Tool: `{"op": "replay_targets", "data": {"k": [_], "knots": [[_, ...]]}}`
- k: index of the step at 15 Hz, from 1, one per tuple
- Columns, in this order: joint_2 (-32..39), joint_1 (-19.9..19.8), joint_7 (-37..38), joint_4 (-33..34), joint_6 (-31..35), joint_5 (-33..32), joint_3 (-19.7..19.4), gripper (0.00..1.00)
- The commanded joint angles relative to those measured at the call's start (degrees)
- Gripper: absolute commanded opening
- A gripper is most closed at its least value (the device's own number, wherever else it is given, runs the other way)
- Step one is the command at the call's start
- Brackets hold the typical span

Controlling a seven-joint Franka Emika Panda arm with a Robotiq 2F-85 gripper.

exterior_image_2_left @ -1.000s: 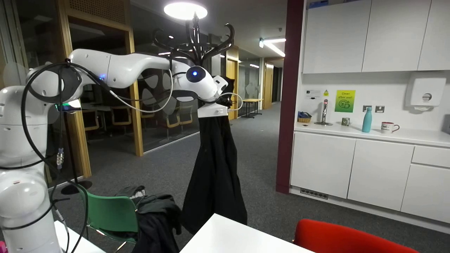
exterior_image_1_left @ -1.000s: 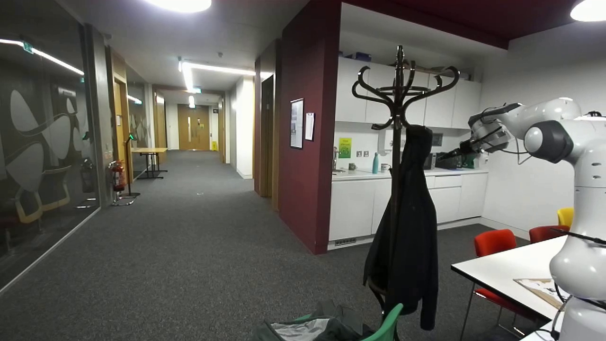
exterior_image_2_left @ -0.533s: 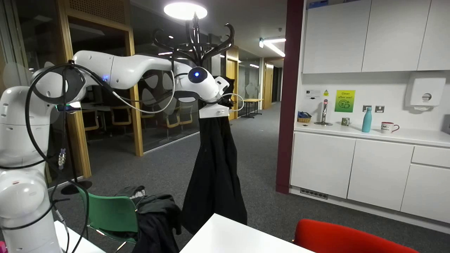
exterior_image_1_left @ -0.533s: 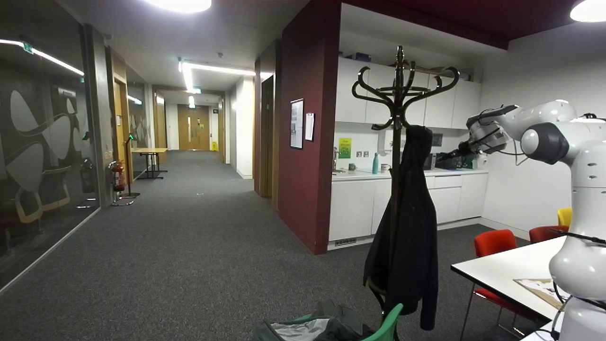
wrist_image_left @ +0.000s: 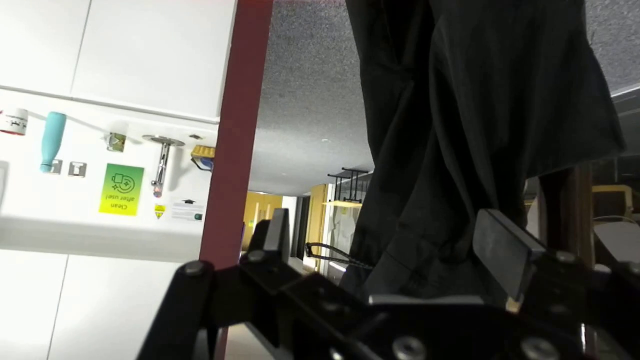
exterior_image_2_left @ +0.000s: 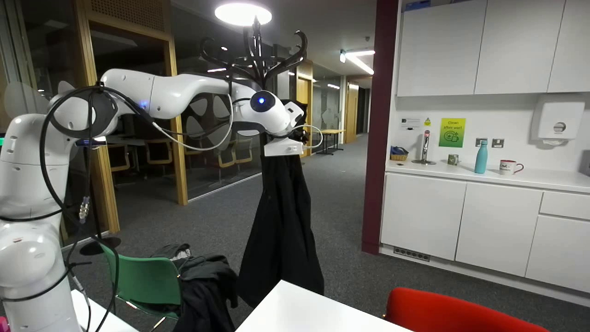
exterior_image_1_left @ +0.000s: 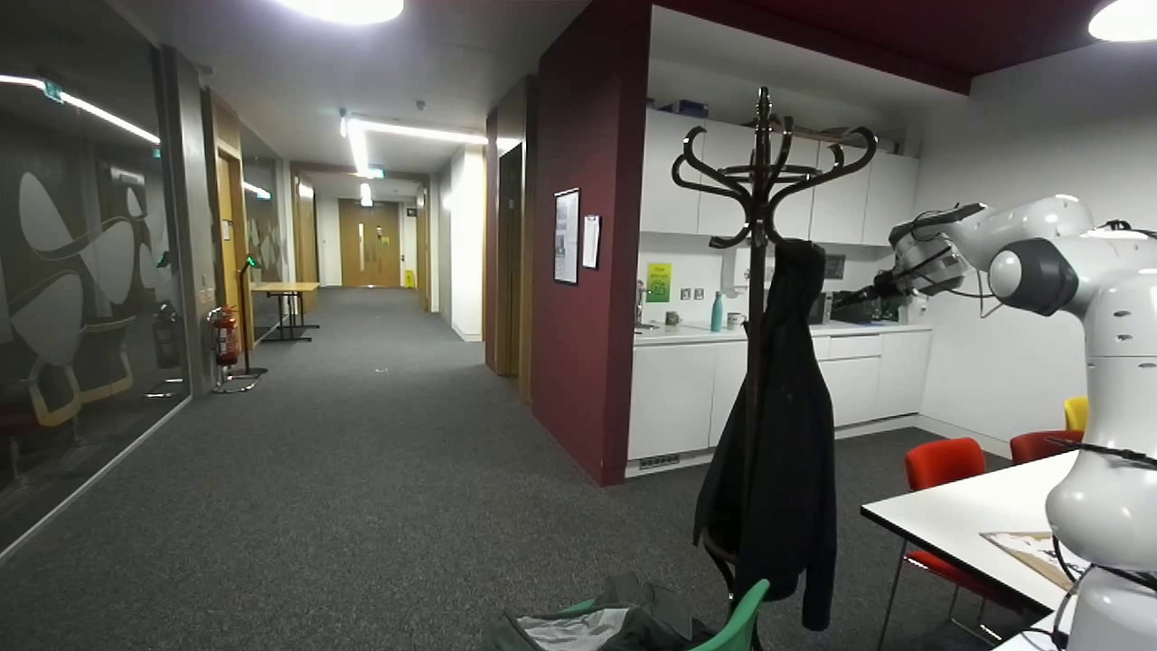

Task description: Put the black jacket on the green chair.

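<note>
The black jacket [exterior_image_1_left: 794,407] hangs limp from the coat stand [exterior_image_1_left: 759,172]; it also shows in an exterior view [exterior_image_2_left: 282,221] and fills much of the wrist view [wrist_image_left: 450,115]. My gripper [wrist_image_left: 382,240] is open, its two fingers wide apart, with the jacket in the gap beyond and a thin dark loop at the jacket's left edge. In an exterior view the gripper [exterior_image_1_left: 854,296] points at the jacket's upper part, apart from it. In an exterior view my wrist hides the fingers. The green chair [exterior_image_2_left: 147,281] stands low beside the stand; its edge shows in an exterior view [exterior_image_1_left: 746,615].
Dark grey clothing [exterior_image_2_left: 207,272] lies over the green chair. A white table [exterior_image_2_left: 304,309] and a red chair [exterior_image_2_left: 451,311] stand near the arm. The coat stand's curved hooks [exterior_image_2_left: 286,57] rise above my wrist. A kitchen counter [exterior_image_2_left: 461,177] stands along the wall.
In the exterior views the arm's elbow and wrist have shifted slightly towards the coat stand and a little lower. The jacket, stand and chair have not visibly moved.
</note>
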Motion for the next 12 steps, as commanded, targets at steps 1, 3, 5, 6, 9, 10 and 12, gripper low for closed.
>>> {"op": "replay_targets", "data": {"k": [1, 3, 5, 6, 9, 10, 12], "knots": [[3.1, -1.5, -0.6, 5.8, 1.5, 3.1, 2.3, 1.0], [3.8, -1.6, -0.2, 7.7, 0.9, 3.7, 3.0, 1.0], [4.7, -1.6, 0.2, 9.4, 0.2, 4.0, 3.8, 1.0], [5.1, -1.6, 0.5, 10.0, 0.0, 4.0, 4.1, 1.0], [6.6, -2.0, 0.5, 12.0, -0.3, 4.0, 4.9, 0.75], [7.0, -2.1, 0.1, 12.4, -0.4, 4.1, 5.1, 0.73], [7.5, -1.2, -0.5, 12.8, -0.3, 4.8, 4.0, 0.6]]}}
